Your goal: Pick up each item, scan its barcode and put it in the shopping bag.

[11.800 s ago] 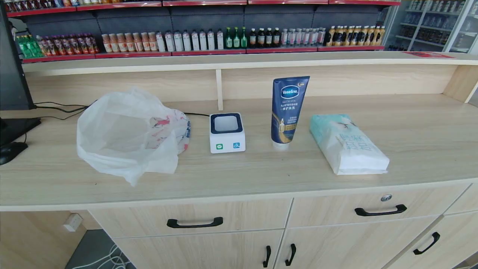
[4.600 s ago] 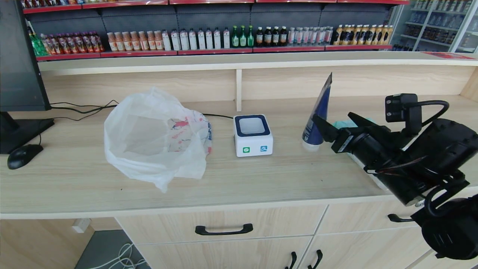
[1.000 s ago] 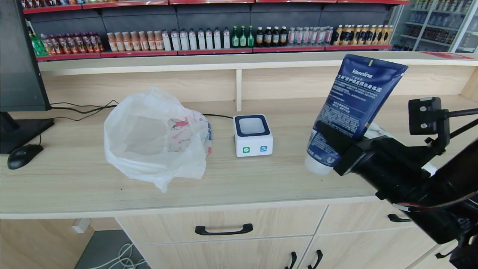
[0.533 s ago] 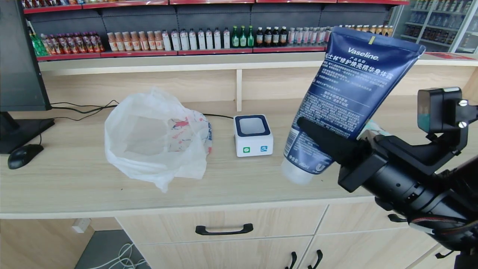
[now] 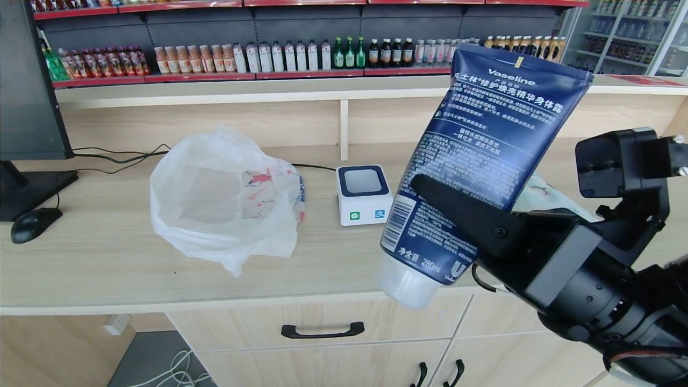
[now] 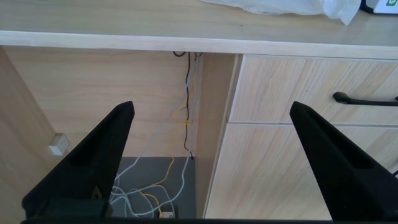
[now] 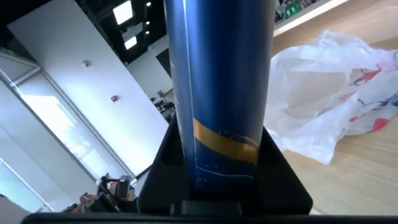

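Blue lotion tube [image 5: 484,156] is clamped in the right claw [image 5: 446,207], fingers shut on its lower body from both sides; one black finger [image 5: 457,207] crosses the printed face. The tube is up off the bench [image 5: 107,258], tilted, white cap [image 5: 406,282] down below the claw and the crimped end up above it. A barcode [image 5: 398,215] shows on the face just beside the fingertip. In the right wrist view the tube [image 7: 217,81] runs straight out from between the claw's [image 7: 217,162] two fingers. The tissue pack [image 5: 543,193] lies on the bench behind the claw, mostly hidden by it and the tube. The scanner [image 5: 364,194] sits on the bench to the left of the claw, window up. The white shopping bag [image 5: 226,199] is farther left, past the scanner, mouth open. A mouse [image 5: 31,224] is far left of the bag. The left claw [image 6: 211,155] is spread wide, holding nothing, low in front of the cabinet fronts under the bench edge.
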`<state>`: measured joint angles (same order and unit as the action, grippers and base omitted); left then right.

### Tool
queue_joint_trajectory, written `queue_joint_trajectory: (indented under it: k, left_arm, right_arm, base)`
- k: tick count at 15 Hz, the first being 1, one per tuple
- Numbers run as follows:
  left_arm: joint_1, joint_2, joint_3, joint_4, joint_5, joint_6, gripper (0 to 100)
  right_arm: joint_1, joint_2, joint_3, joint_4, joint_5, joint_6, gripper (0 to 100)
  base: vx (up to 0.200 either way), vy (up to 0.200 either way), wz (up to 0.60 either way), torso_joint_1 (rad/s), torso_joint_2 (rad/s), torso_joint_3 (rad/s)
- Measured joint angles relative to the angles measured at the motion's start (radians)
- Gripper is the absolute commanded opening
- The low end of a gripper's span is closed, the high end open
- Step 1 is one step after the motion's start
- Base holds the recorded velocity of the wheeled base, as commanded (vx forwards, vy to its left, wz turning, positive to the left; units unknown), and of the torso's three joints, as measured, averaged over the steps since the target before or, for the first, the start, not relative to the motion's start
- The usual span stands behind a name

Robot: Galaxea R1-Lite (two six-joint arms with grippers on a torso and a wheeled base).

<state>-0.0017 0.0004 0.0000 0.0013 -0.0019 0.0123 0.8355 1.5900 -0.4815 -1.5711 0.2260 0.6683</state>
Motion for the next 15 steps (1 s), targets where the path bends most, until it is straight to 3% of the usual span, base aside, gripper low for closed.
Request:
queue_joint_trajectory:
  k: [6, 15]
  left_arm:
    - [0.000, 0.000, 0.000, 0.000, 0.000, 0.000, 100]
    - [0.000, 0.000, 0.000, 0.000, 0.000, 0.000, 100]
  right_arm:
    - [0.097, -0.059, 0.023, 0.001, 0.000, 0.070, 0]
    - [0.142, -0.117, 0.047, 0.001, -0.001, 0.118, 0]
  base:
    - [0.000, 0.000, 0.00, 0.000, 0.00, 0.000]
    - [0.000, 0.000, 0.00, 0.000, 0.00, 0.000]
